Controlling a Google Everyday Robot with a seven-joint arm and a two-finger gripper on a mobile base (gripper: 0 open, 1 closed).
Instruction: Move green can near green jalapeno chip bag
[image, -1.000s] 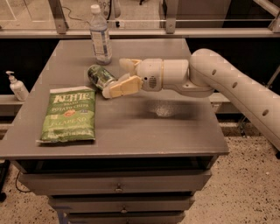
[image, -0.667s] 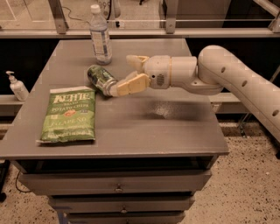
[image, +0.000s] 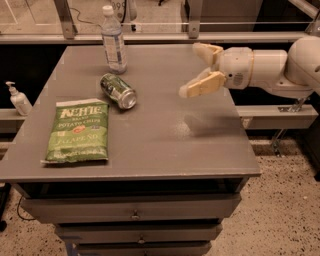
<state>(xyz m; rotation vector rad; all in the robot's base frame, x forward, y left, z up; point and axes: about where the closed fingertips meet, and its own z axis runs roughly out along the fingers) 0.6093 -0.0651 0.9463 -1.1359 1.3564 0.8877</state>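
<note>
The green can (image: 118, 90) lies on its side on the grey table, silver top toward the front right. It rests just right of the top edge of the green jalapeno chip bag (image: 77, 131), which lies flat at the front left. My gripper (image: 200, 70) is open and empty, held above the right part of the table, well to the right of the can.
A clear plastic water bottle (image: 113, 41) stands upright at the back, just behind the can. The grey table (image: 160, 145) sits on a drawer cabinet. A soap dispenser (image: 18, 99) stands on a ledge to the left of the table.
My gripper has pulled back to the right and up. The can lies beside the chip bag.
</note>
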